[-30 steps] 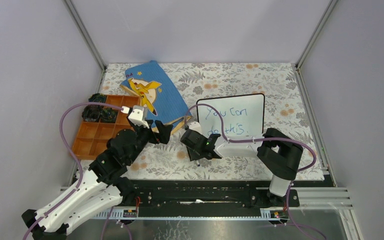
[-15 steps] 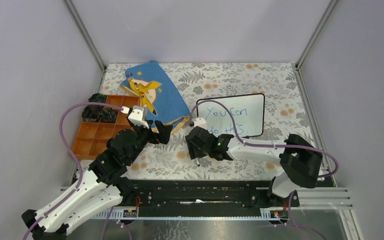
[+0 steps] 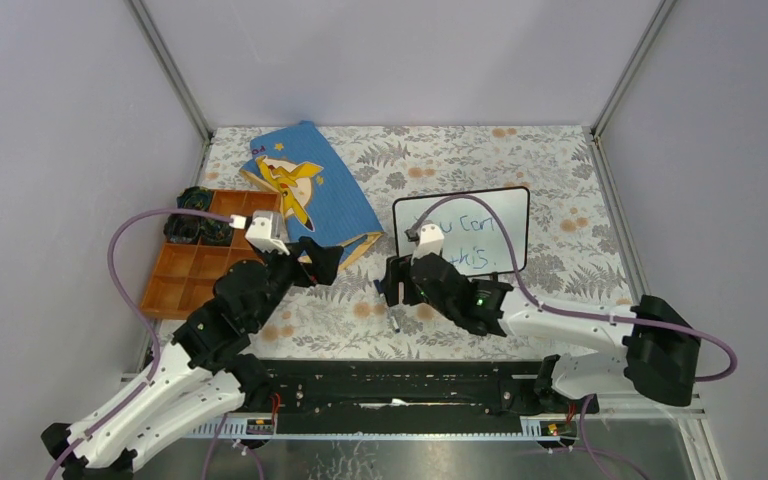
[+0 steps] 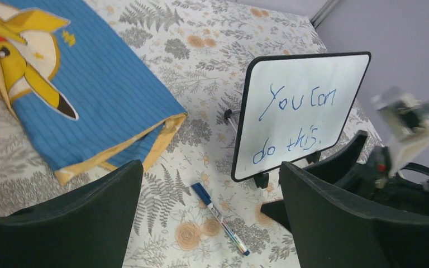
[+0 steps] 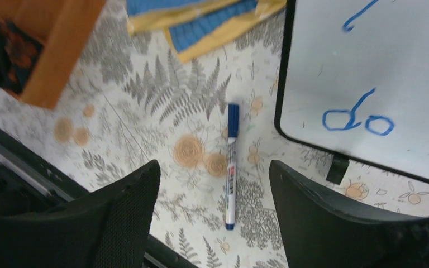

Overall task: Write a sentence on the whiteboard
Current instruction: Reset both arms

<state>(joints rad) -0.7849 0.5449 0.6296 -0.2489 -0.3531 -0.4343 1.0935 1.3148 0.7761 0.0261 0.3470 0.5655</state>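
Note:
The whiteboard (image 3: pixel 480 222) stands tilted on small black feet at centre right, black-framed. The sentence (image 4: pixel 295 119) "You can / do this" is written on it in blue, in two lines. A blue-capped marker (image 5: pixel 232 166) lies flat on the floral cloth just left of the board's lower corner; the marker (image 4: pixel 220 218) also shows in the left wrist view. My right gripper (image 5: pixel 213 171) hovers open over the marker, its fingers either side and not touching it. My left gripper (image 4: pixel 211 167) is wide open and empty, left of the board, near the blue cloth's corner.
A blue cloth with a yellow figure lies at the back left. An orange compartment tray (image 3: pixel 192 272) sits at the left edge with dark items (image 3: pixel 200 228) in its far cells. Grey walls close in the table on three sides.
My right gripper has opened and the marker now lies loose on the cloth. The right arm's elbow has swung out to the right and lower. The left arm has shifted only slightly.

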